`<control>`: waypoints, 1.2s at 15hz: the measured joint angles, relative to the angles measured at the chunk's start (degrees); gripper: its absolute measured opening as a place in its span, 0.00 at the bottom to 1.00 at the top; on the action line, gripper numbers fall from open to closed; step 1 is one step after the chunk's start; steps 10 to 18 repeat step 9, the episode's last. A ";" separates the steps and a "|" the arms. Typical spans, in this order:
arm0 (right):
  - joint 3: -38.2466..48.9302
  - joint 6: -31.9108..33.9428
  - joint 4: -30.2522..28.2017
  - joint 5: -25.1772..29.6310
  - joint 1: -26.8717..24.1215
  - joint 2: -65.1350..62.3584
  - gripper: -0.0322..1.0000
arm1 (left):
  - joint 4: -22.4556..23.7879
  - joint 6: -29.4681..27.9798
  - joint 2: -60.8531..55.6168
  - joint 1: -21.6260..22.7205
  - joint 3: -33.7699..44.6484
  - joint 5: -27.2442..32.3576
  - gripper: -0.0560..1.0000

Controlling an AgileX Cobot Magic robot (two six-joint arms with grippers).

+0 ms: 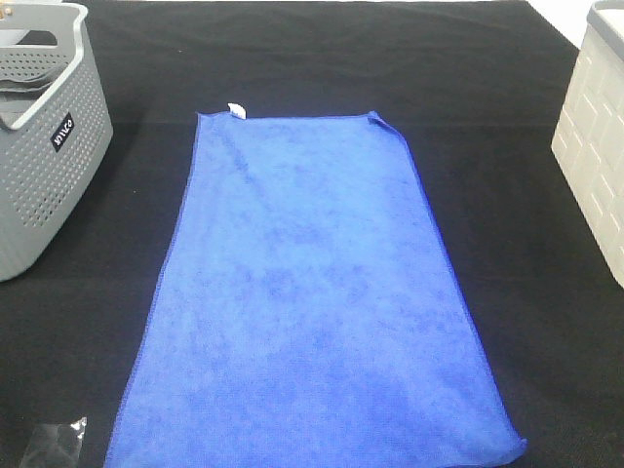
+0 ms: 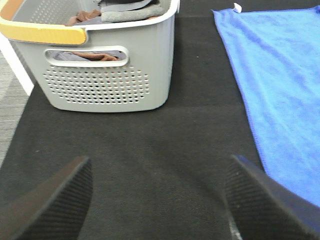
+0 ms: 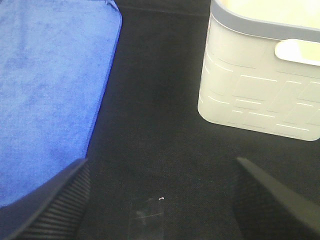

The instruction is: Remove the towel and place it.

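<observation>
The towel is a bright blue cloth lying flat in the middle of the black table cloth, with a small white tag at its far left corner. Neither arm shows in the exterior high view. In the left wrist view my left gripper hovers open over bare black cloth, and the towel lies beside it, apart from the fingers. In the right wrist view my right gripper is also open and holds nothing, with the towel's edge next to one finger.
A grey perforated basket holding folded clothes stands at the table's left. A white basket stands at the right, close ahead of my right gripper. A small clear scrap lies at the front left.
</observation>
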 joint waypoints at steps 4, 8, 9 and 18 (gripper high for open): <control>0.00 0.00 0.00 0.00 0.00 0.00 0.74 | -1.55 0.00 0.00 0.00 0.00 0.00 0.70; 0.00 0.00 0.00 0.00 0.00 0.00 0.74 | -2.06 0.00 0.00 0.00 0.00 0.00 0.70; 0.00 0.00 0.00 0.00 0.00 0.00 0.74 | -2.12 0.00 0.00 0.00 0.00 0.00 0.70; 0.00 0.00 0.00 0.00 0.00 0.00 0.74 | -2.12 0.00 0.00 0.00 0.00 0.00 0.70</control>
